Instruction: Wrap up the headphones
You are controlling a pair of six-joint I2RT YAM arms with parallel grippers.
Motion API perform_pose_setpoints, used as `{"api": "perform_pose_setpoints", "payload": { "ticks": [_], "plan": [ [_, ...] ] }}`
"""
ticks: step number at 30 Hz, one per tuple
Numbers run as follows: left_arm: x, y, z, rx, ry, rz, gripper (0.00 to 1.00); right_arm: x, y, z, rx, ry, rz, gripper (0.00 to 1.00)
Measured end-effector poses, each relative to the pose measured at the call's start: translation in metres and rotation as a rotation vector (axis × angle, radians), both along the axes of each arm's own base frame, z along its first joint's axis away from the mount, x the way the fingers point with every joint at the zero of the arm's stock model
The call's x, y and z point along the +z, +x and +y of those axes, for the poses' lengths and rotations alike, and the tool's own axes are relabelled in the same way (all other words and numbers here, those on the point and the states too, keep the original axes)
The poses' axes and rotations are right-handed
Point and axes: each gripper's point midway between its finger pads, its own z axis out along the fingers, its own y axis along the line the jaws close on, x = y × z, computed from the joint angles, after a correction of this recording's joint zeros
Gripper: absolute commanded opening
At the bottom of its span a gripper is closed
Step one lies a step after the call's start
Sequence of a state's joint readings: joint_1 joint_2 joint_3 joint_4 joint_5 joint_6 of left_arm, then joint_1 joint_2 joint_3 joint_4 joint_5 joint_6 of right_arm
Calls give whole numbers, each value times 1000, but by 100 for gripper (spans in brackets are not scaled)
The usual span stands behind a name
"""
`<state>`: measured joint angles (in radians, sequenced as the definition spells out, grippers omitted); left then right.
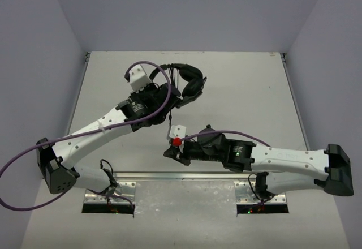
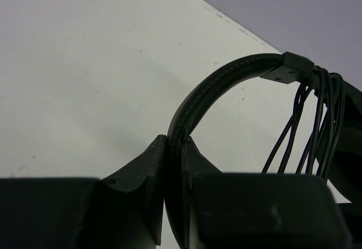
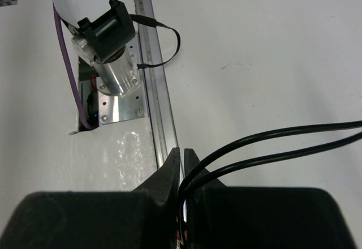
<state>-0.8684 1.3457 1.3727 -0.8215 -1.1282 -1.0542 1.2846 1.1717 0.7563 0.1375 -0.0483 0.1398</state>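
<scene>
1. Right fingers (image 3: 169, 175) are pressed together on 2 strands of the thin black cord (image 3: 271, 138), which runs off to the right above the table (image 3: 254, 45).
2. Left fingers (image 2: 153, 164) are clamped on the headband (image 2: 226, 79); the headphones (image 1: 189, 85) are held at the far middle of the table.
3. Another turn seems to be in hand: the cord should be kept taut, carried round beside the coils (image 2: 322, 119), and both pinches held firm so nothing is unwound.
4. Coils are shown by the left wrist view and from above; the doubled strand only by the right; the arms' spacing only from above.
</scene>
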Motion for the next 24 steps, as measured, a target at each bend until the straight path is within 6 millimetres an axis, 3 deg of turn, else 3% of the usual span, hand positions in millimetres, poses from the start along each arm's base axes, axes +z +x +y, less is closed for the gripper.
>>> {"api": "perform_pose_setpoints", "payload": {
  "ticks": [6,11,15,21,24],
  "plan": [
    [-43,-9,7,-3,27,45,0,15,3,-26,-13,-50,-74,1],
    [-65,-6,-7,-63,-6,63,0,16,8,-38,-14,-85,-140,1],
    [-79,-2,-22,-161,0,67,0,23,35,-49,-59,-130,-159,1],
    [-98,-1,-41,-335,44,57,0,70,105,-62,-175,-153,-162,1],
    [-106,-6,-53,-447,44,41,0,74,123,-71,-191,-173,-154,1]
  ]
}}
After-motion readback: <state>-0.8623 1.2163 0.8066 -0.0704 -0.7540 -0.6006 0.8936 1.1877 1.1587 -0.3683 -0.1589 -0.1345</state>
